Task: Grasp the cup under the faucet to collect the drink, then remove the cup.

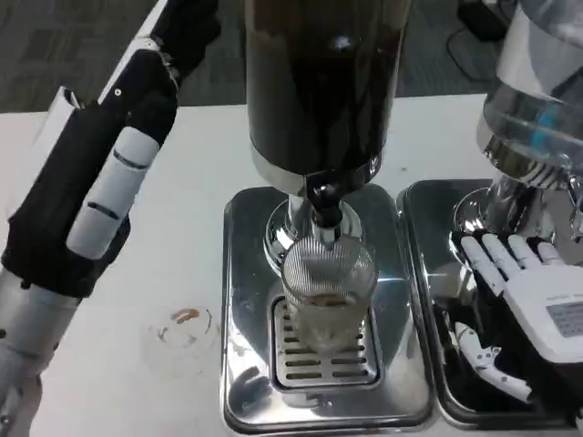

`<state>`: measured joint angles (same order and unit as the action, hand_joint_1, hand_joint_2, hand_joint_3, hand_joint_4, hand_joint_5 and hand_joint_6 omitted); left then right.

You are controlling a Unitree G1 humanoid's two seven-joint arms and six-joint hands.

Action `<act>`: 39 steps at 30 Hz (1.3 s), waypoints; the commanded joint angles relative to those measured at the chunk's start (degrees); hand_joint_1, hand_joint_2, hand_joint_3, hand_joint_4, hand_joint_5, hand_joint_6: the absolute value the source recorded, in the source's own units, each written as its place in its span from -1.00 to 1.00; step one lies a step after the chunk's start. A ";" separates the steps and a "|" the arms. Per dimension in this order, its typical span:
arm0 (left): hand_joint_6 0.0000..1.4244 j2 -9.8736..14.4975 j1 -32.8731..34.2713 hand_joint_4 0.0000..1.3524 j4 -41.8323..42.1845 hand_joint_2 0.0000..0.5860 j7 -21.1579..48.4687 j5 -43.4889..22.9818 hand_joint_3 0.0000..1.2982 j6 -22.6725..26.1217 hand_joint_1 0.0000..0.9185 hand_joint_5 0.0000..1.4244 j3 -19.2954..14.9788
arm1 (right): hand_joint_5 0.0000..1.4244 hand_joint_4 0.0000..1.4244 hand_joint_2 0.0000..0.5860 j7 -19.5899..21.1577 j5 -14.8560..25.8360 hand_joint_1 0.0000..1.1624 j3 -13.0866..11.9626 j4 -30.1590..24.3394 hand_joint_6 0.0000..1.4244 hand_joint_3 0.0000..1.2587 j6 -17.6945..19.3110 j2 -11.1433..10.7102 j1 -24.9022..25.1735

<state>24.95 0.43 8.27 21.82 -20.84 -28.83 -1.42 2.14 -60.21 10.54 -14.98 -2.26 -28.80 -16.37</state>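
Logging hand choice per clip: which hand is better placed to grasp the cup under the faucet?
Probably the right hand: it sits low beside the cup, at its level. The left hand is raised high, fingers pointing toward the dark dispenser, away from the cup.

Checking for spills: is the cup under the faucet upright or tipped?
Upright. The cup stands on the drip grate directly below the faucet, its rim level; neither robot hand touches it.
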 commanded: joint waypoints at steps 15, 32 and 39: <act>-1.00 0.31 3.13 -1.00 4.96 -0.07 16.44 -7.30 -0.94 10.80 -1.00 -0.91 -0.59 | -1.00 -1.00 0.84 0.93 -0.71 -0.83 0.94 0.85 -1.00 -1.00 -2.90 2.58 0.37; -1.00 0.71 6.59 -1.00 -0.74 -0.06 25.73 -7.85 -0.89 18.24 -1.00 -0.90 -1.30 | -1.00 -1.00 0.86 1.52 -0.97 -0.84 1.89 1.56 -1.00 -1.00 -4.80 4.50 1.38; -1.00 0.54 11.49 -1.00 -6.27 -0.13 31.68 -7.21 -0.89 18.46 -1.00 -0.90 -0.24 | -1.00 -1.00 0.84 1.61 -0.64 -0.84 2.29 2.12 -1.00 -1.00 -5.24 4.99 1.61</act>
<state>25.16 9.67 3.73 51.05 -28.67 -10.72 -2.74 3.03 -60.95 12.45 -13.52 -7.05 -24.27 -14.83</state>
